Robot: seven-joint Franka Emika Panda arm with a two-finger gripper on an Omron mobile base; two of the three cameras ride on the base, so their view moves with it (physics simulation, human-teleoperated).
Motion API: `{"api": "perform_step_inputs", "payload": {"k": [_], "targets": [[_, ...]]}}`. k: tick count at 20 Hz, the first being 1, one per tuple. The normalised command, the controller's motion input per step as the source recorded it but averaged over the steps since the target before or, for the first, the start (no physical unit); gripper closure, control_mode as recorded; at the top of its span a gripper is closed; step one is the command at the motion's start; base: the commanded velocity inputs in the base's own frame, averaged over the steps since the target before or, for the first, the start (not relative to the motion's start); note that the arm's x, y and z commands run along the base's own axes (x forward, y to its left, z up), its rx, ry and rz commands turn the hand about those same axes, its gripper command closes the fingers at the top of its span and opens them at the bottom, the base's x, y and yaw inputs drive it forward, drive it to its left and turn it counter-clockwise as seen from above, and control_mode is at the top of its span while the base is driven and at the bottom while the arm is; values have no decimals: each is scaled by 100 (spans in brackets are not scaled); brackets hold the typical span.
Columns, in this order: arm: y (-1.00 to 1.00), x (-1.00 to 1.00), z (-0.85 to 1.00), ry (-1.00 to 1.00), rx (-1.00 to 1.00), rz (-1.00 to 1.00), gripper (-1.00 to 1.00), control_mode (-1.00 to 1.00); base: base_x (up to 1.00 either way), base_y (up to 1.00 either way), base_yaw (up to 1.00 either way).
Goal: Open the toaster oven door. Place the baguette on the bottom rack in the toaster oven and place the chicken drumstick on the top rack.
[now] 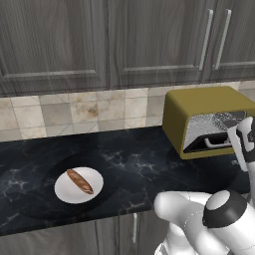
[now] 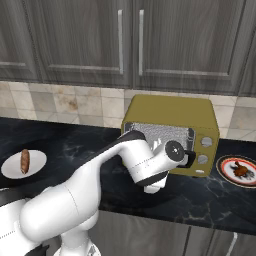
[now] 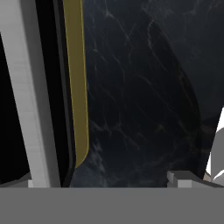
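The mustard-yellow toaster oven (image 1: 174, 119) (image 2: 170, 107) stands at the back right of the counter. Its toaster oven door (image 3: 76, 87) hangs partly open, and silvery wire mesh (image 1: 214, 122) shows above it; I cannot tell which rack this is. The door's silvery bar handle (image 1: 217, 142) (image 3: 24, 87) runs just beside one fingertip of my gripper (image 3: 105, 181), whose jaws stand wide open and hold nothing. The baguette (image 1: 79, 181) (image 2: 25, 161) lies on a white plate (image 1: 64, 191) at the left. The chicken drumstick (image 2: 241, 170) rests on a patterned plate (image 2: 222, 167) right of the oven.
Dark marble counter (image 1: 134, 164) stretches between the white plate and the oven. Grey wall cabinets (image 1: 99, 40) hang above a tiled backsplash. My own arm (image 2: 145, 165) crosses in front of the oven's lower half in the right base view.
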Motion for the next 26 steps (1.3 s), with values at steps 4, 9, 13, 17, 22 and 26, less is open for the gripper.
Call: {"api": "perform_step_inputs", "payload": {"k": [4,9,13,17,22,26], "targets": [[-22,-61,0,8,4,-3,-100,-100,0,0,0],[-25,-59,12,7,5,0,-100,-100,0,0,0],[-26,-49,38,5,11,2,-100,-100,0,0,0],[-31,-46,38,4,8,23,-100,-100,0,0,0],[-28,-49,26,0,6,46,-100,-100,0,0,0],[-25,-56,23,0,6,53,-100,-100,0,0,0]]}}
